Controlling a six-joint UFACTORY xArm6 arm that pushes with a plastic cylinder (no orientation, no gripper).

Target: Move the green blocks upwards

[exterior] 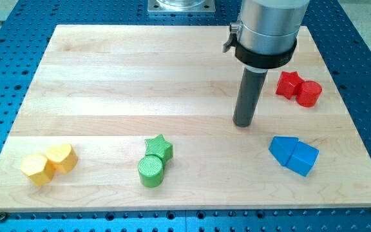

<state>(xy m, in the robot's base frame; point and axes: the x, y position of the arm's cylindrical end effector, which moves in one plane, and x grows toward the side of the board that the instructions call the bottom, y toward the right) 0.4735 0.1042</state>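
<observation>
A green star block [159,147] and a green cylinder block [151,172] sit touching each other at the view's bottom centre, the star above the cylinder. My tip [242,123] rests on the board to the right of and a little above the green star, well apart from it. The rod rises to the arm's grey body at the view's top right.
Two yellow blocks [48,164] touch at the bottom left. Two blue blocks [293,154] touch at the bottom right, just below-right of my tip. A red star [289,84] and a red cylinder [310,93] touch at the right. The wooden board [127,77] lies on a blue perforated table.
</observation>
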